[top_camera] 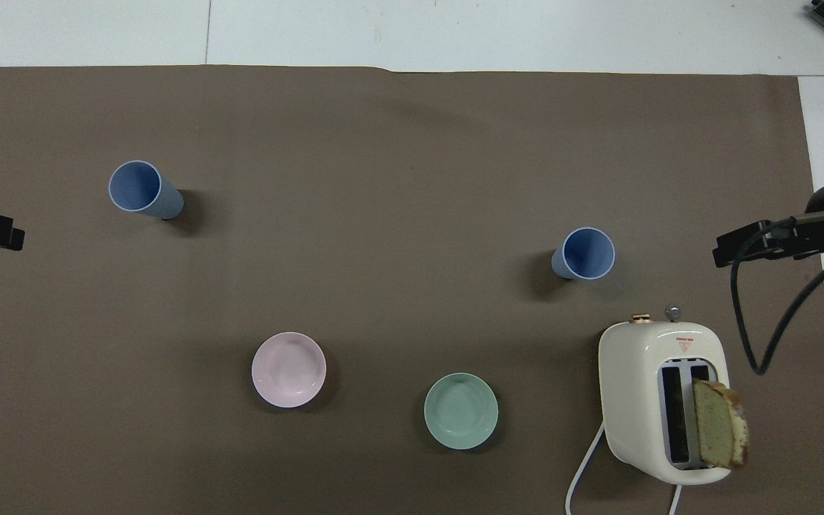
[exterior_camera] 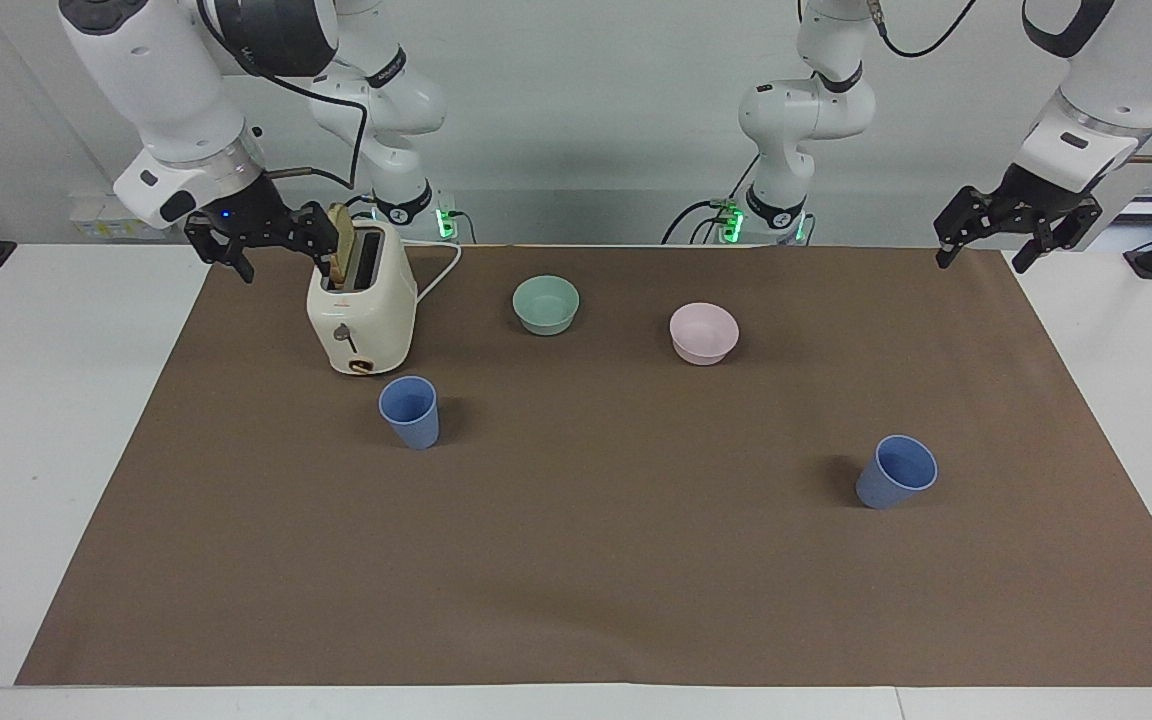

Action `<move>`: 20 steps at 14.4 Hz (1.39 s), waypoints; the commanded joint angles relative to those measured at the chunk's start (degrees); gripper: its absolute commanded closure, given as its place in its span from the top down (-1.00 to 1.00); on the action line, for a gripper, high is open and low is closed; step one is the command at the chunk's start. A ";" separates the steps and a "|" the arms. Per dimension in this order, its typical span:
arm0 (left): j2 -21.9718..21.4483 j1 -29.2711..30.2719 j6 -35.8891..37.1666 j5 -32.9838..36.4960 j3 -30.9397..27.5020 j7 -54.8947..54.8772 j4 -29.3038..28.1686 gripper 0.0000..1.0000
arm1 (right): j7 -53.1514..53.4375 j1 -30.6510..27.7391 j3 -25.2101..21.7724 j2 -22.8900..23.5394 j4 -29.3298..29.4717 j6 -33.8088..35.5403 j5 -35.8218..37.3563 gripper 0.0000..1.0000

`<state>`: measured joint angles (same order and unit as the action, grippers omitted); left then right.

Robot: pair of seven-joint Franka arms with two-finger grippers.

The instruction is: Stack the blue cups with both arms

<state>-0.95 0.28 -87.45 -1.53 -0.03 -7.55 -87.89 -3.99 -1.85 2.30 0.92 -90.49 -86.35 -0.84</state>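
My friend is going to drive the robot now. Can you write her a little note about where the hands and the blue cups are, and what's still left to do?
Right gripper: open, holding nothing, up in the air beside the toaster.
Left gripper: open, holding nothing, over the mat's edge at its own end; this arm waits.
Blue cups: one stands upright just farther from the robots than the toaster; the other stands upright toward the left arm's end.
Done: nothing yet; the cups stand apart.
Left: pick up the cups and stack one in the other.

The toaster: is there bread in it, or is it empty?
Not empty. One bread slice stands up out of one slot of the toaster; the slot beside it looks empty.
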 commanded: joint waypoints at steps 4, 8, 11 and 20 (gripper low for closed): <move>-0.28 -0.10 0.08 0.65 0.12 0.34 0.44 1.00 | -1.46 -0.34 0.17 0.48 0.85 1.01 0.14 1.00; -0.37 -0.10 -0.88 0.65 0.12 0.34 0.09 1.00 | -1.55 -0.34 0.17 0.48 0.76 1.01 0.14 1.00; -0.28 -0.19 -1.41 0.65 0.12 0.34 0.09 1.00 | -1.55 -0.34 0.17 0.48 0.67 0.92 0.14 1.00; 0.07 -0.10 -5.80 0.65 0.12 -0.01 -0.17 1.00 | -1.55 -0.78 0.08 0.48 0.67 0.75 0.14 1.00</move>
<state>-0.87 0.27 -91.55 -1.53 0.07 -7.56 -87.91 -3.99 -1.91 2.16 1.13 -90.49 -86.35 -0.84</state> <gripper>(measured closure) 0.000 0.000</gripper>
